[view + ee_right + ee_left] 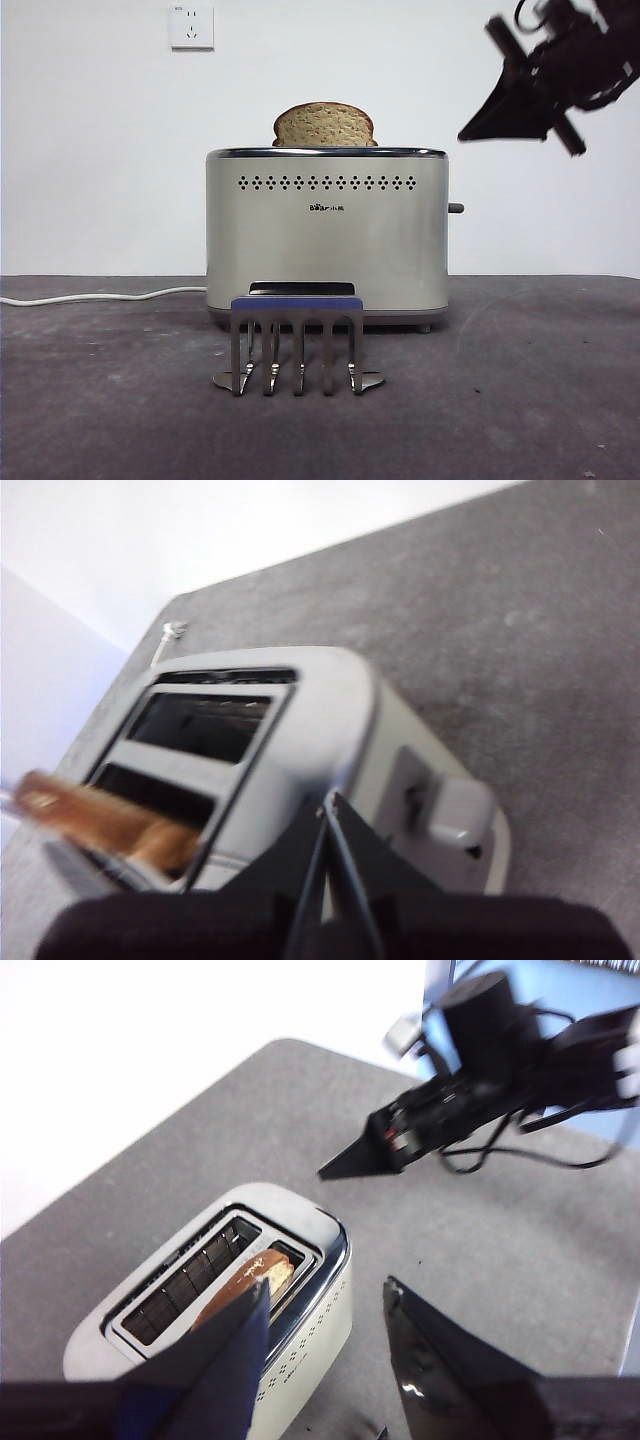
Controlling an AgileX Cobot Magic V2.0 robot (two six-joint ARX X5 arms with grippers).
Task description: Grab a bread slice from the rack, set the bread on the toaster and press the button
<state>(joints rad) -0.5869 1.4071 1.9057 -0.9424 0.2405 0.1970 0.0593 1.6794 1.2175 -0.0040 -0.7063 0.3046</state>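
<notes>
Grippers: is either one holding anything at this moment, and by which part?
Nothing is held. The slice of bread stands in the toaster slot. The left gripper is open above it; the right gripper is shut, empty, near the lever.

The right gripper (478, 128) shows at the upper right of the front view, a dark wedge slanting down and to the left from the top right corner, with cables looped behind it on the arm. Its two black jaws are pressed together into one narrow point. The same gripper appears in the upper right of the left wrist view (335, 1168), tip aimed toward the lower left, its arm and wiring trailing off to the right edge. The left gripper (325, 1305) has its jaws spread wide apart, rising from the bottom edge of that view.
</notes>
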